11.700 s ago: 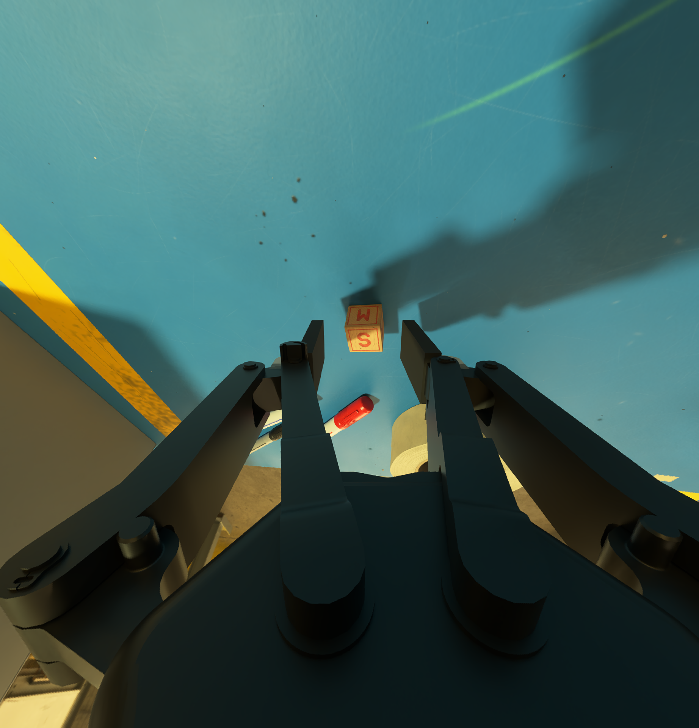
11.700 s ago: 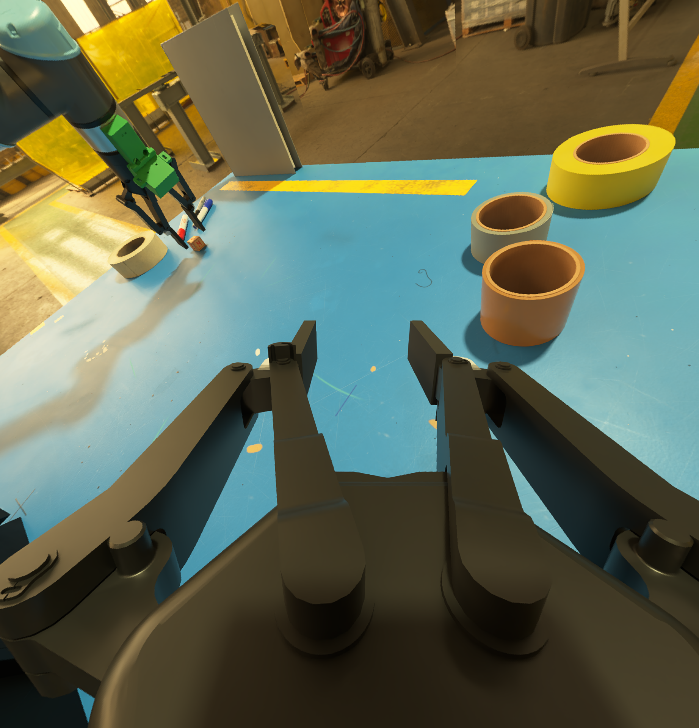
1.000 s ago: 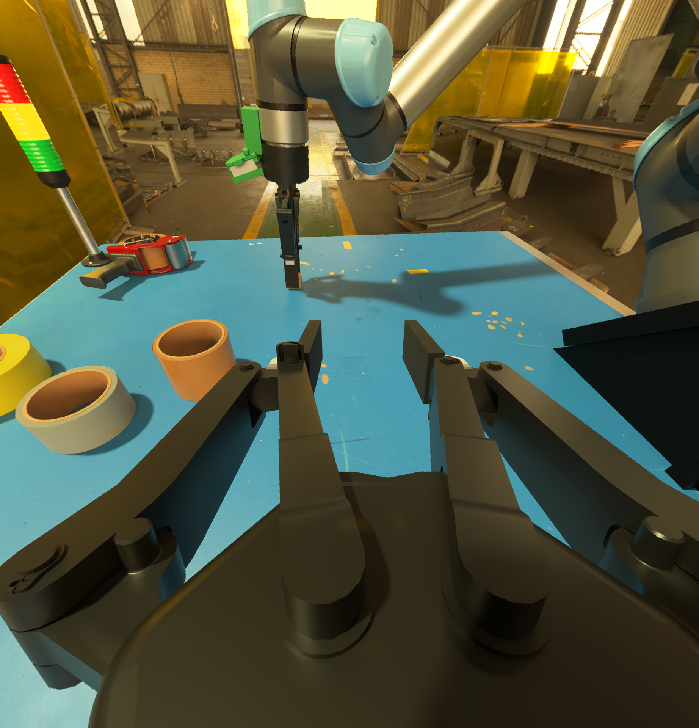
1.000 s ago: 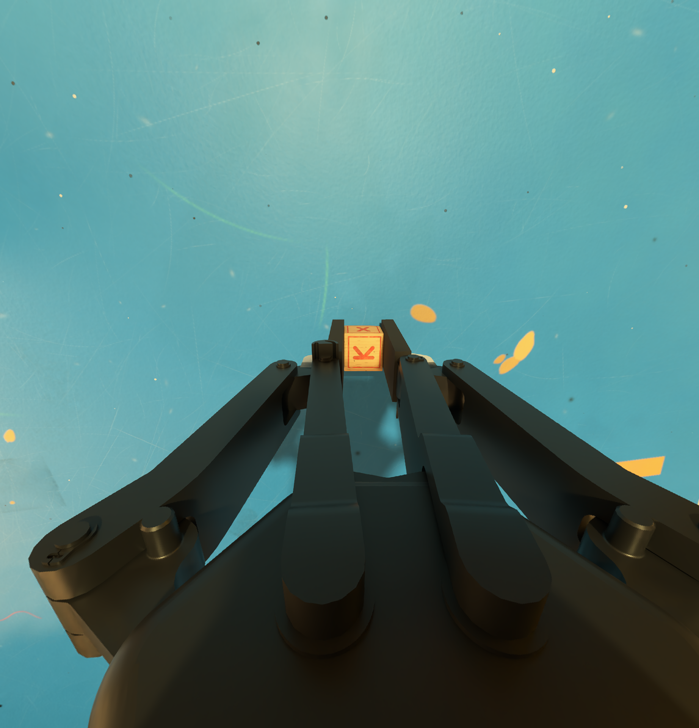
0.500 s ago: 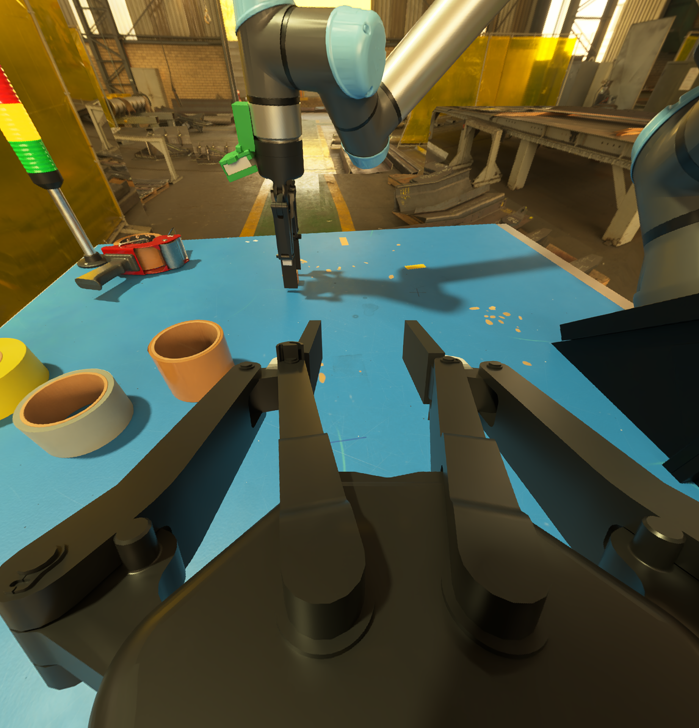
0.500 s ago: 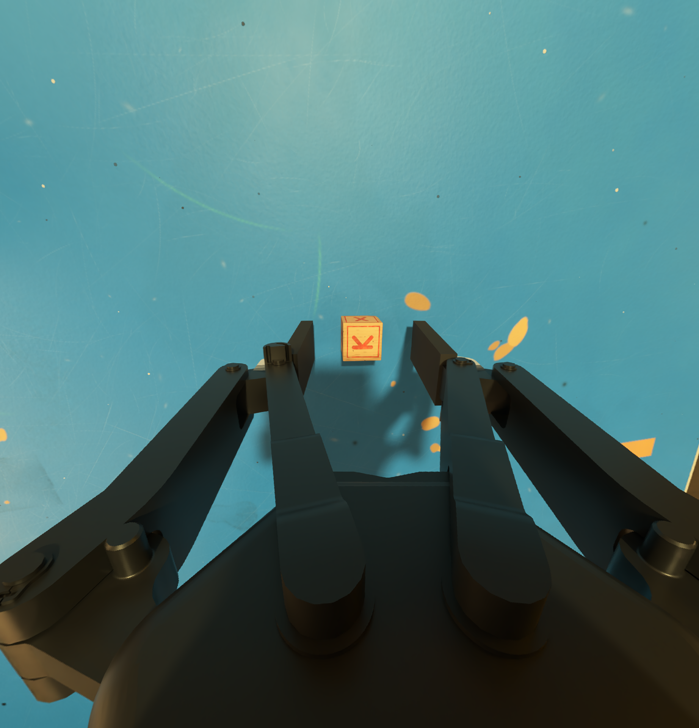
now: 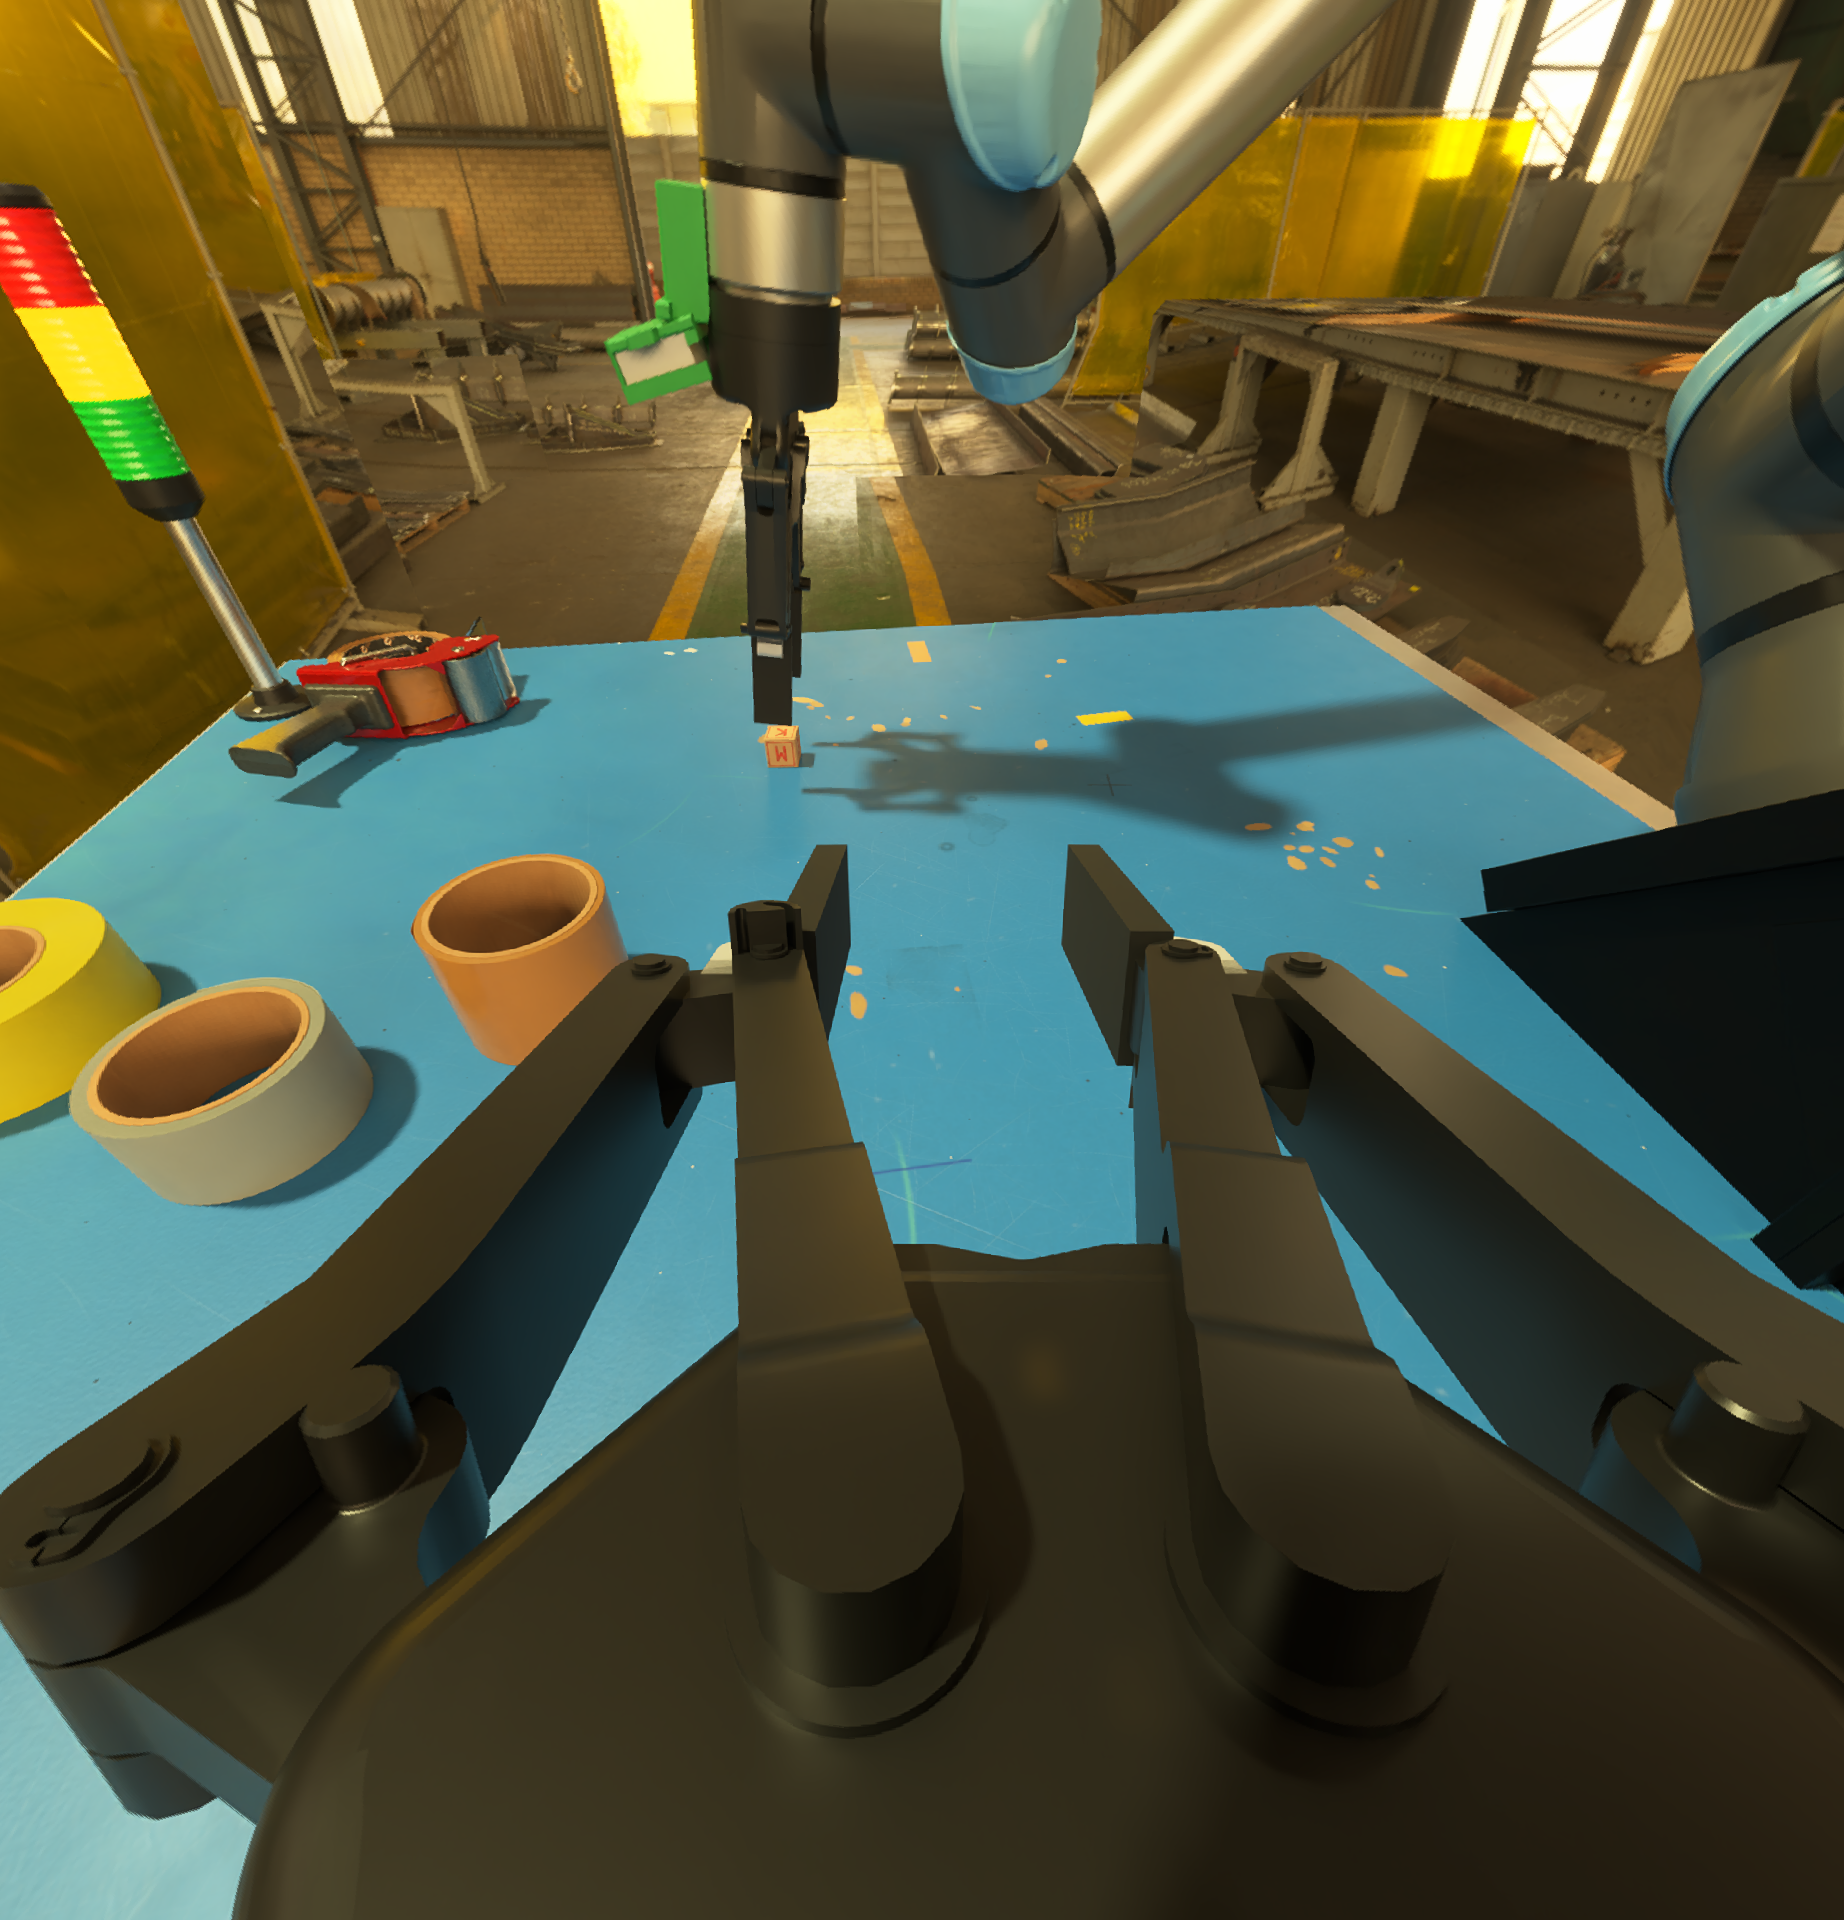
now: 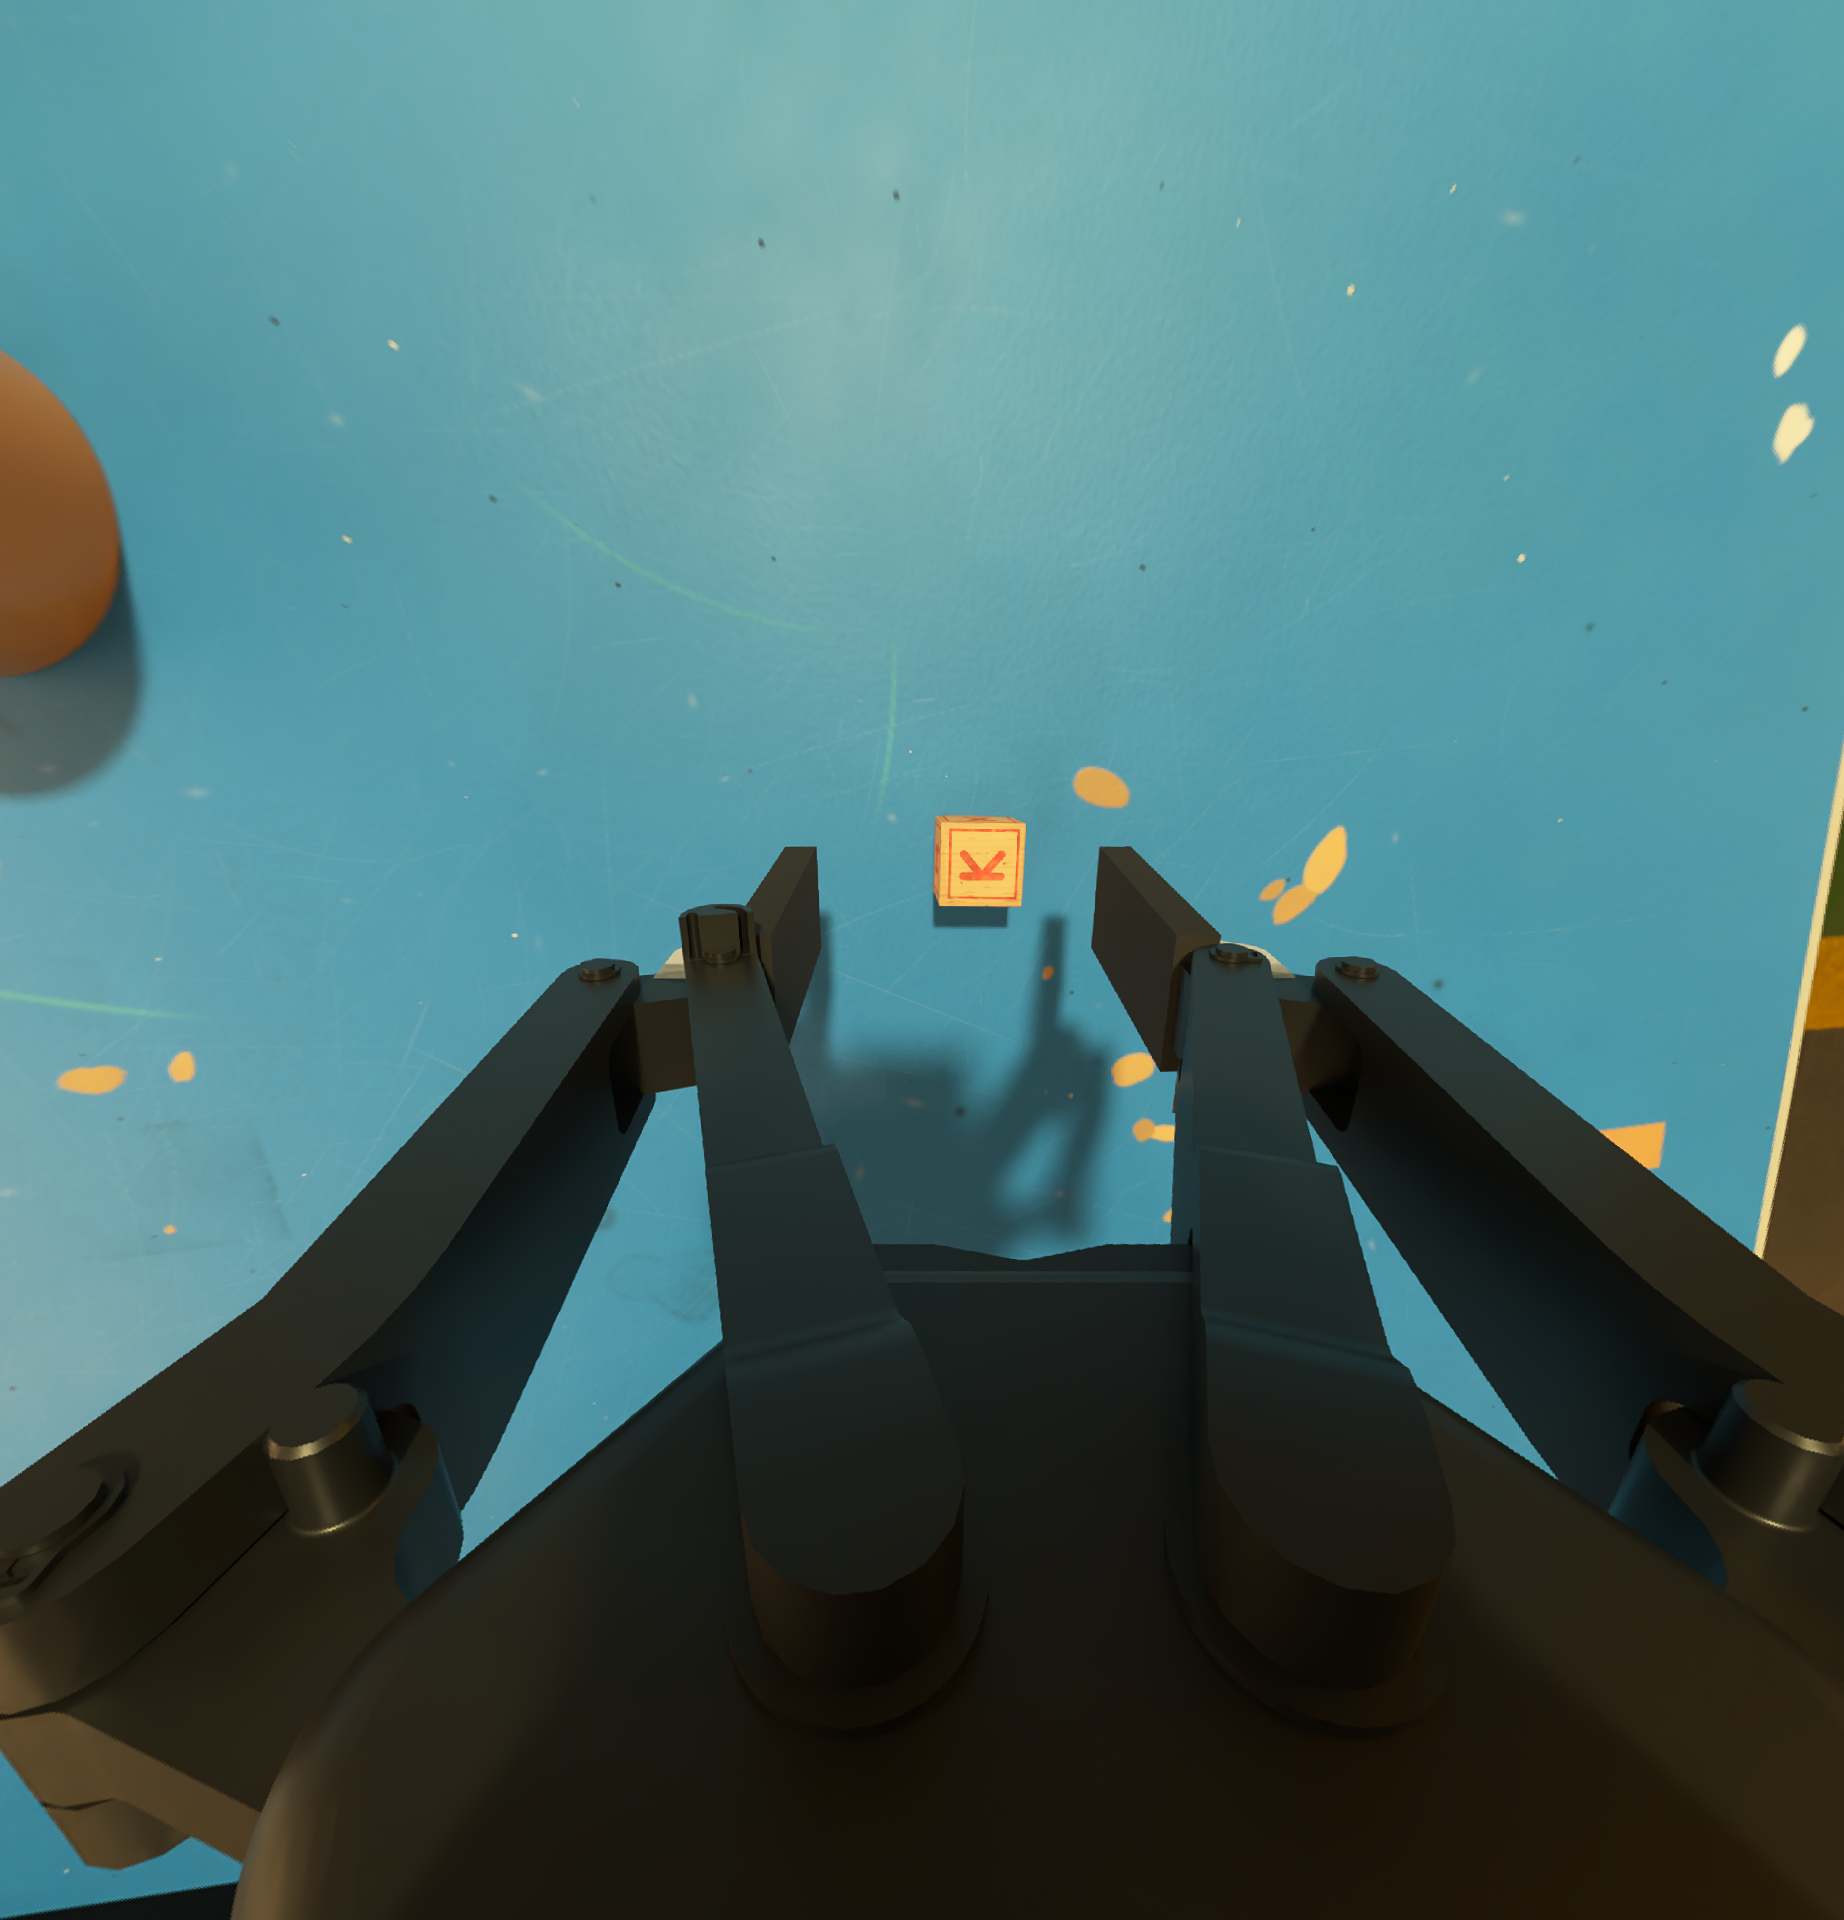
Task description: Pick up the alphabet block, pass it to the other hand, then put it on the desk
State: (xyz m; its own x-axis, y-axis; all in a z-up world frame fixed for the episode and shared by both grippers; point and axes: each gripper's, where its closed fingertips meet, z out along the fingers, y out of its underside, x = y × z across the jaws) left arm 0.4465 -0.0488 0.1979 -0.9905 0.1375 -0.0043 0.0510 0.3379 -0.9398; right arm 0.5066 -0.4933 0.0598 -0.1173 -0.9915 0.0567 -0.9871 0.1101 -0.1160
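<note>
The alphabet block (image 8: 979, 861) is sitting flat on the blue desk (image 8: 1001, 416), apparently set down for the task's last step. The right claw (image 8: 956, 896) is hanging straight above it, fingers spread wide and touching nothing, seemingly clearing it. The left claw (image 7: 956, 899) is waiting well apart, likewise spread and empty. Being a cube, the block has no long axis; one lettered face is pointing up
</note>
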